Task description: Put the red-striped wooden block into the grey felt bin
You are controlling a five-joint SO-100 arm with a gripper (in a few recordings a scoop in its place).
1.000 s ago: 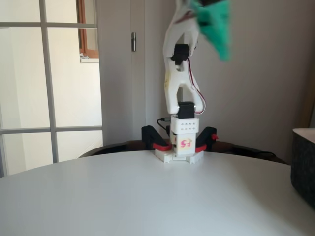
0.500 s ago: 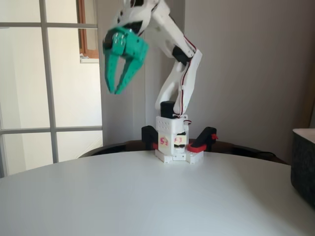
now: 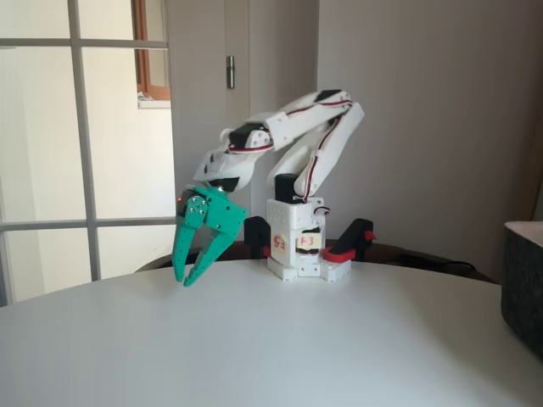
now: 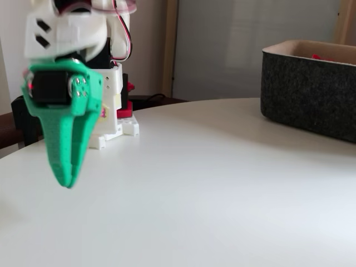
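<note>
Your end effector [image 3: 192, 280] hangs closed and empty, fingertips just above the bench [image 3: 271, 339]. Find the block before lowering; I cannot tell where it lies. The bin [image 4: 311, 89], dark fuzzy felt with a pale rim, sits well off to its right.

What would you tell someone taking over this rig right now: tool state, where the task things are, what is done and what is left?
Tool: green, closed, empty, pointing down just above the white table at the left of a fixed view.
Grey felt bin: at the table's right edge, well away from the tool; something red shows inside at the rim.
Block: I cannot see it on the table, and the bin's contents are mostly hidden.
Done or left: cannot confirm; check the bin before moving.
</note>
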